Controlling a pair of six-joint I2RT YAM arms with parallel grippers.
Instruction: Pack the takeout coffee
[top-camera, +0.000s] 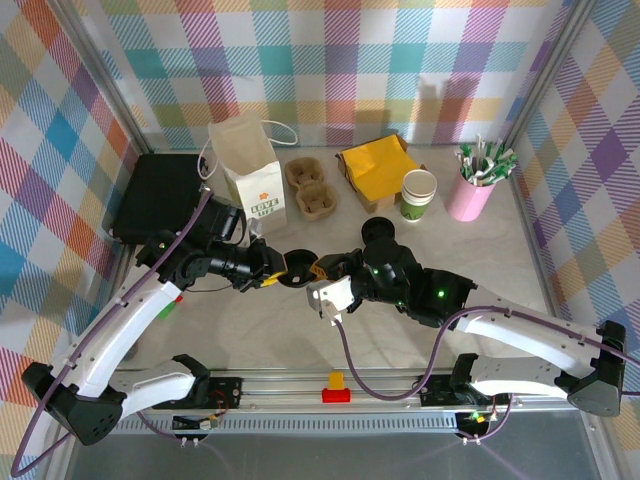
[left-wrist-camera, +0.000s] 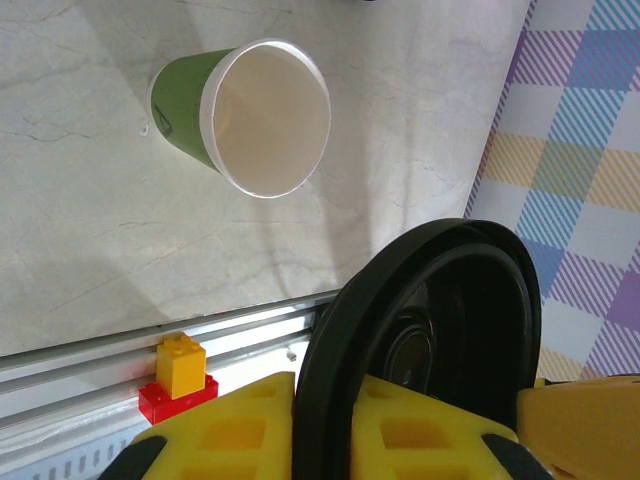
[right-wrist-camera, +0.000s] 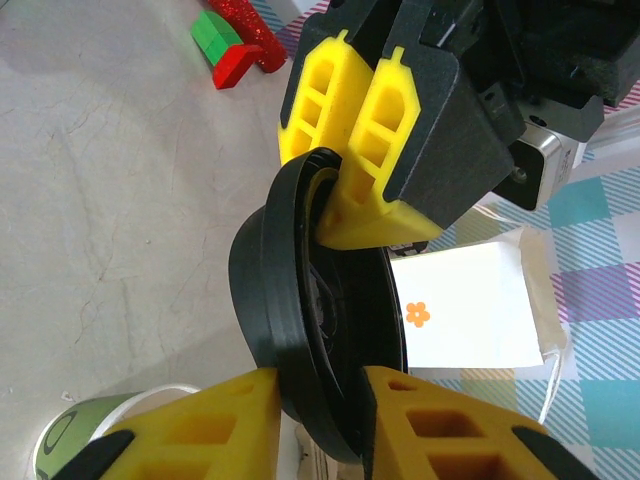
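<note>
A round black lid (top-camera: 298, 272) hangs on edge above the table's middle, between both grippers. My left gripper (top-camera: 283, 277) is shut on its rim (left-wrist-camera: 430, 340); its yellow fingers (right-wrist-camera: 350, 110) pinch the lid (right-wrist-camera: 300, 330) from above in the right wrist view. My right gripper (right-wrist-camera: 320, 400) has a finger on each side of the same lid, not yet closed on it. A lidless green paper cup (left-wrist-camera: 180, 100) stands on the table below, its whole open mouth showing. The takeout coffee as a lidded cup is out of view.
A second lidless cream-and-green cup (top-camera: 418, 195) stands at the back right beside a pink straw holder (top-camera: 470, 195). A white paper bag (top-camera: 248, 165), cardboard cup carrier (top-camera: 310, 188), yellow napkins (top-camera: 378, 165) and black box (top-camera: 160, 195) line the back. Toy bricks (top-camera: 336, 387) sit on the near rail.
</note>
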